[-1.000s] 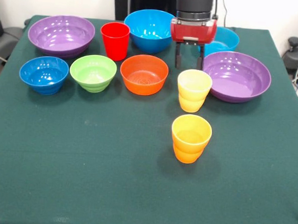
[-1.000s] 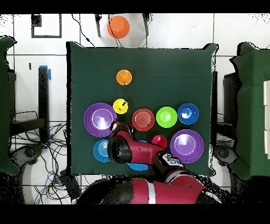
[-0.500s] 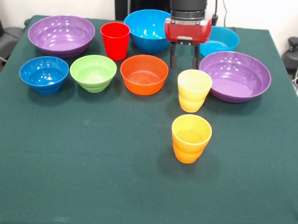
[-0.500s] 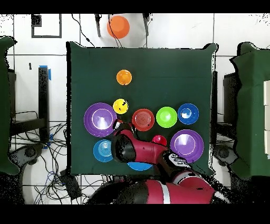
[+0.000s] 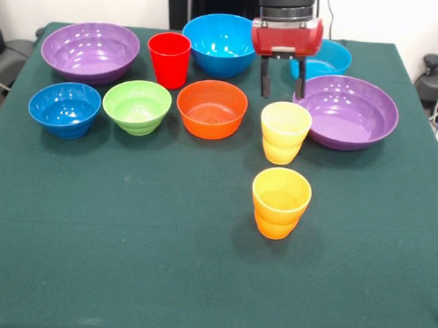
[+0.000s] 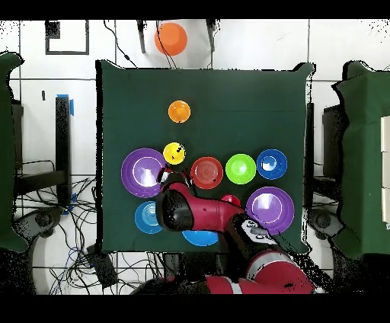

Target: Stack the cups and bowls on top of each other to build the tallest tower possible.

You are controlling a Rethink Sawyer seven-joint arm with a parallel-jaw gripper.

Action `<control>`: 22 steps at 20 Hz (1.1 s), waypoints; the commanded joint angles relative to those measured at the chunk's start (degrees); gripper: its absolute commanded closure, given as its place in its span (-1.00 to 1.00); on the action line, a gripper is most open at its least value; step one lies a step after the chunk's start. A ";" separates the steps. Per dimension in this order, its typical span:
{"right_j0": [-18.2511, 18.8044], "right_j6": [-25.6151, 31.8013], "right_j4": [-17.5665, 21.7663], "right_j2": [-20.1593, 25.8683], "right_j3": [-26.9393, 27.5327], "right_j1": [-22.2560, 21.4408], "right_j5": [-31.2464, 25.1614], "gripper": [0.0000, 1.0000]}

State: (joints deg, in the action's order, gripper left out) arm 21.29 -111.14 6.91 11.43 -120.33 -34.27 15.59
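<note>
Nothing's been stacked yet, so all the cups and bowls are spread singly over the desk [image 5: 127,240], and the tool [image 5: 283,77] is held empty with its fingers parted, just behind the yellow cup [image 5: 284,132] and beside the purple bowl [image 5: 347,110]. If that cup is what's aimed for, it could easily be tipped or shoved toward the orange cup [image 5: 280,202] by a finger caught on the rim, since it's glossy and narrow at the base.

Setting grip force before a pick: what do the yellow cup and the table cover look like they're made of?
Yellow cup: likely hard plastic, glossy, going by its even moulded colour, stepped base and sheen. Table cover: looks like dark green matte cloth, felt-like, with no reflections and faint specks.
</note>
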 commanded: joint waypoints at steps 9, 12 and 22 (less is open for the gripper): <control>2.72 -5.99 2.85 6.82 2.28 0.94 -4.85 -1.00; 4.12 -6.97 3.16 8.04 2.16 2.42 -3.45 -1.00; 7.47 -6.34 5.47 9.74 2.16 4.89 -2.80 -1.00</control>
State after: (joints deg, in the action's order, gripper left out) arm 28.29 -111.14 9.38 16.02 -120.31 -32.58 15.39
